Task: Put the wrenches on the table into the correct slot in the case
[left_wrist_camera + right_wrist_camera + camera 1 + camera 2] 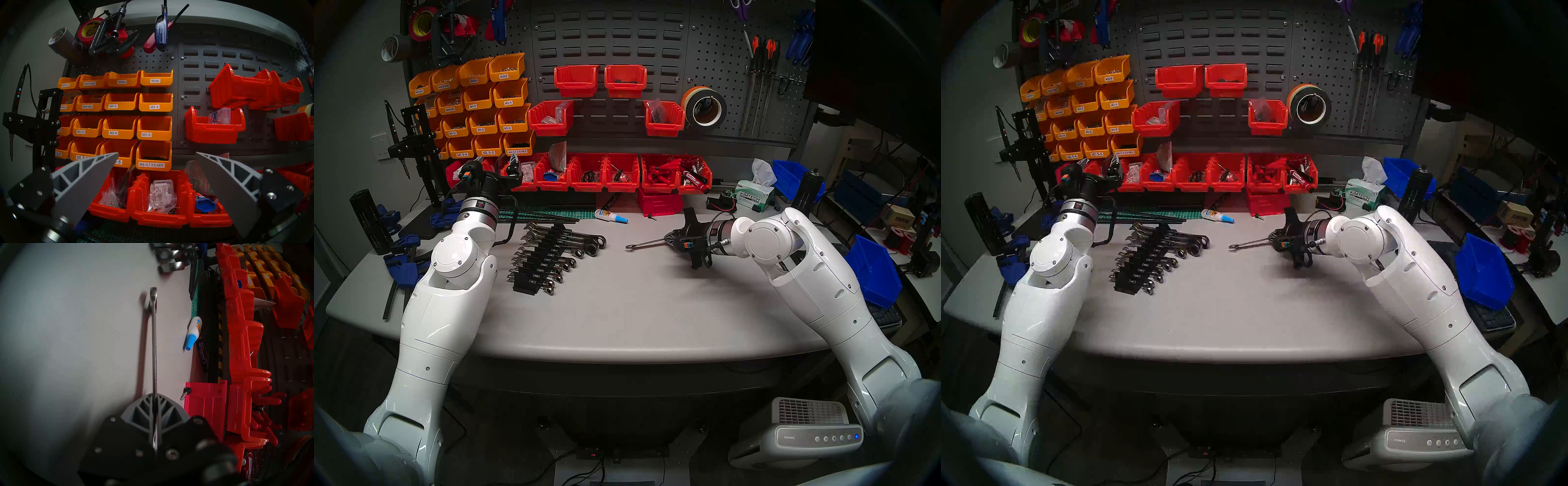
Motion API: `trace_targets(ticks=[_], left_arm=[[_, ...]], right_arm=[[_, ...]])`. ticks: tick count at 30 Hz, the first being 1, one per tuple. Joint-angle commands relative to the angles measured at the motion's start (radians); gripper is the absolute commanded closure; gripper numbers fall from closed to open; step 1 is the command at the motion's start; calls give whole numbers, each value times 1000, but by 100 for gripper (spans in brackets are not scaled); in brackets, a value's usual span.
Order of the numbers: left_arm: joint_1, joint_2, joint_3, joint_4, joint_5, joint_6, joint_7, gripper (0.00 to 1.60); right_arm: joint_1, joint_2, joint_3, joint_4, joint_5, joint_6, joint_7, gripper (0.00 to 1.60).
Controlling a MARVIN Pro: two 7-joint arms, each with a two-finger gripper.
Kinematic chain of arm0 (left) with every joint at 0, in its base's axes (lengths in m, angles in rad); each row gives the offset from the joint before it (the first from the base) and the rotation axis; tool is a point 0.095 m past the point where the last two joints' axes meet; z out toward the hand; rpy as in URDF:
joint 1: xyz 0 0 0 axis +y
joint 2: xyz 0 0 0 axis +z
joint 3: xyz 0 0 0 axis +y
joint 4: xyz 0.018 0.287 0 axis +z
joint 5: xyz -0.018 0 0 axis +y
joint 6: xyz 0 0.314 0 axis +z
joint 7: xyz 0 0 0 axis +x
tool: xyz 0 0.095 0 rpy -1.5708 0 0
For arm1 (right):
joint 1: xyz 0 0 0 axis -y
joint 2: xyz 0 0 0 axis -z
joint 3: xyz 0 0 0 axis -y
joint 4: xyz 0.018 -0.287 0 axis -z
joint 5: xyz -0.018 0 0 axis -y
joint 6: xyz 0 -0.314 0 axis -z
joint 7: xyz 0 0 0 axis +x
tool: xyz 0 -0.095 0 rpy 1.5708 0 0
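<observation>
right gripper (155,412): jaws clamped on slim chrome wrench (648,243), center-right | left gripper (156,169): ribbed grey jaws spread, empty | black stepped case (548,258): center-left

The flat tabletop (619,305) is plain light grey. The slim metal combination wrench (648,243) is polished chrome. The long stepped plastic wrench rack (542,263) is black with small white size labels. The ribbed fingers of the right gripper (155,405) are mid-grey on black mounts. The small glue bottle (611,217) is white with a light-blue cap. The cutting mat (551,213) at the tabletop's rear edge is green with a fine grid. The rear storage bins (587,173) are red; the wall-mounted labelled bins (483,101) are orange-yellow.
</observation>
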State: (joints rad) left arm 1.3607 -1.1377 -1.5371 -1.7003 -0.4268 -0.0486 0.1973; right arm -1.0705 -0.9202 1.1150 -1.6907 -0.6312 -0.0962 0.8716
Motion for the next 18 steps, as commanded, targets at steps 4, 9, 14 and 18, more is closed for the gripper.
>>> trace_targets(ticks=[4, 9, 14, 18], left_arm=[[-32, 1, -8, -28, 0, -11, 0, 0], [-32, 1, -8, -28, 0, -11, 0, 0], [-31, 2, -8, -27, 0, -11, 0, 0], [-31, 2, -8, -28, 0, -11, 0, 0]], right_arm=[[68, -22, 11, 8, -13, -20, -13, 160], [89, -36, 11, 21, -24, -35, -15, 160], [103, -49, 16, 27, -29, -46, -19, 160], [108, -55, 19, 29, -32, -51, -19, 160]])
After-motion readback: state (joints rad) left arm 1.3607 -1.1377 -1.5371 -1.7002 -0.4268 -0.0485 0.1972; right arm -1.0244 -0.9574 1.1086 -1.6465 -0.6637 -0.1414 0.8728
